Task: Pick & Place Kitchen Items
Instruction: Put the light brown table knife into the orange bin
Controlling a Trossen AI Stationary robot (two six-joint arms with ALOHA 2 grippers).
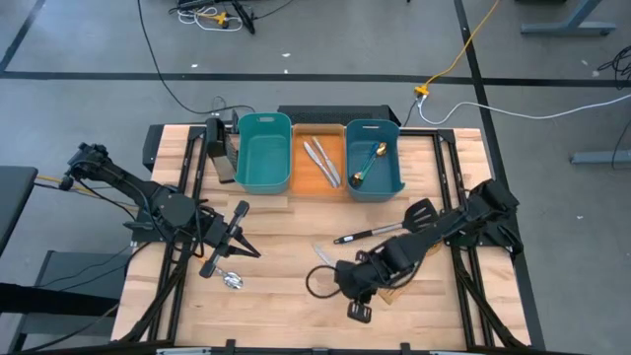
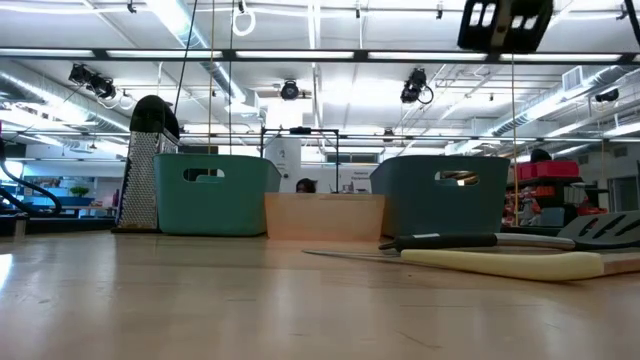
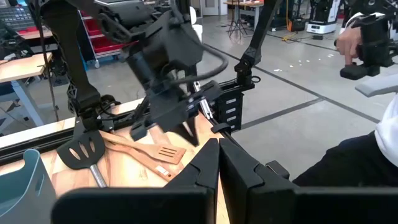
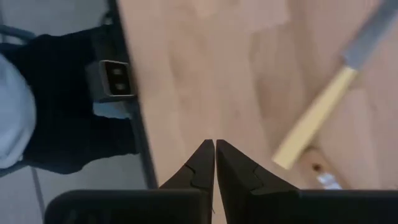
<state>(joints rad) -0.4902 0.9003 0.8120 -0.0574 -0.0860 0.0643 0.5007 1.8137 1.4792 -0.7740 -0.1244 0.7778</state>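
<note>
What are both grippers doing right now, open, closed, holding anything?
Left gripper: closed, holding nothing, over the table's left side.
Right gripper: closed, holding nothing, low over the table's front right.

Two matte black robot arms, left arm (image 1: 128, 187) and right arm (image 1: 463, 229), are built from chunky jointed segments. A thin black cable (image 1: 317, 281) loops out from the right arm's wrist, and a thick black cable (image 3: 202, 67) curves over its blocky wrist housing. Each arm ends in two flat, angular, dark fingers tapering to a point, as on the left gripper (image 3: 219, 144) and the right gripper (image 4: 215, 144). Below the fingers sits a wide, dark bar.
</note>
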